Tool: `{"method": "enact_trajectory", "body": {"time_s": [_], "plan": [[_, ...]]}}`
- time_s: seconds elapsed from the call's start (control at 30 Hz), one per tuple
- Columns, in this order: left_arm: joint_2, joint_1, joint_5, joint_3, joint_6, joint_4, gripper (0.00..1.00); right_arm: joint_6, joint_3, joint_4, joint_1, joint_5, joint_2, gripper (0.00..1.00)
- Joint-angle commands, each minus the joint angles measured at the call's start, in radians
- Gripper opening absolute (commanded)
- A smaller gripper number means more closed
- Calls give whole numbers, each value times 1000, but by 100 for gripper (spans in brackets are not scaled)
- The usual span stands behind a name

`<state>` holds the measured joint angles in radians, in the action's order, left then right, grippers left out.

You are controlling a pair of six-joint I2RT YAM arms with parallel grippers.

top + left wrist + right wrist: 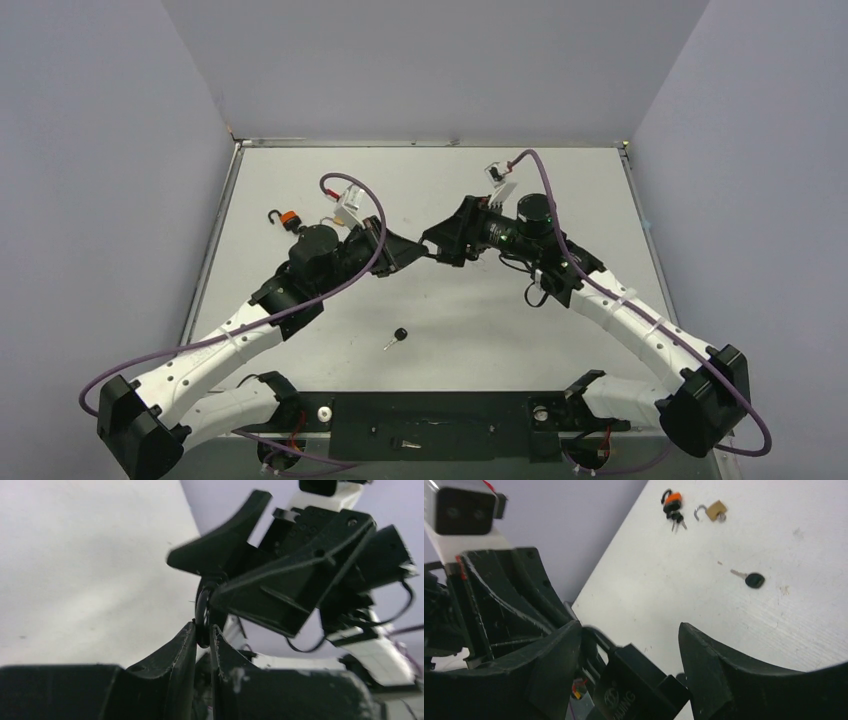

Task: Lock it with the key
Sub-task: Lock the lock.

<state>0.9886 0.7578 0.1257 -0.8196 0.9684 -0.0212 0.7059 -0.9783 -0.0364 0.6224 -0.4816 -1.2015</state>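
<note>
Two claws meet tip to tip above the table (pixel 480 320), with a black padlock (pixel 639 692) between them. The padlock has a blocky matte black body with a stamped logo and lettering too blurred to read, and a dark curved shackle (pixel 202 612) rising from it.

The left claw (pixel 204 632) is nearly closed, with only a thin slit between its fingers (pixel 180 655). The shackle is pinched in that slit right at the fingertips.

The right claw (pixel 629 630) is spread wide. Its fingers (pixel 709 670) stand on either side of the padlock body. The body lies close to one finger, with a gap to the other. I cannot tell whether either finger presses on it.

The key (pixel 751 580) has a black head and a silver blade. It lies flat on the table, beyond the right claw's fingertips and well apart from both claws.

Farther out past the key are an orange padlock (pixel 672 501) with keys hanging from it and, just beside it, a brass padlock (pixel 715 510) with its shackle open.
</note>
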Motion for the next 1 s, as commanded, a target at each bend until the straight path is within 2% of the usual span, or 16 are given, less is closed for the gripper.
{"method": "enact_trajectory", "body": {"time_s": [0.0, 0.17, 0.23, 0.4, 0.5, 0.53, 0.57, 0.67, 0.73, 0.83, 0.9, 0.97], "plan": [[-22, 16, 380, -26, 173, -433, 0, 30, 63, 322, -9, 11, 69, 66], [-36, -12, 406, -31, 144, -394, 0, 92, 174, 427, -88, -59, 148, 77], [-44, -27, 425, -34, 136, -379, 0, 126, 210, 489, -127, -104, 178, 79], [-52, -72, 487, -43, 143, -370, 0, 151, 242, 519, -195, -180, 238, 83], [-51, -99, 533, -62, 177, -410, 0, 293, 316, 776, -269, -305, 256, 84], [-45, -114, 562, -71, 216, -457, 0, 394, 358, 938, -284, -326, 253, 84], [-41, -121, 575, -80, 240, -489, 0, 441, 374, 1017, -308, -364, 243, 84], [-6, -141, 607, -99, 399, -706, 0, 628, 405, 1319, -310, -417, 202, 84], [20, -142, 605, -128, 486, -818, 0, 698, 396, 1427, -296, -441, 161, 84], [55, -143, 594, -197, 569, -914, 0, 701, 361, 1439, -261, -473, 148, 83], [64, -143, 589, -236, 576, -916, 0, 641, 329, 1363, -221, -477, 158, 83], [69, -143, 586, -271, 570, -908, 0, 528, 282, 1205, -162, -471, 178, 81]]}}
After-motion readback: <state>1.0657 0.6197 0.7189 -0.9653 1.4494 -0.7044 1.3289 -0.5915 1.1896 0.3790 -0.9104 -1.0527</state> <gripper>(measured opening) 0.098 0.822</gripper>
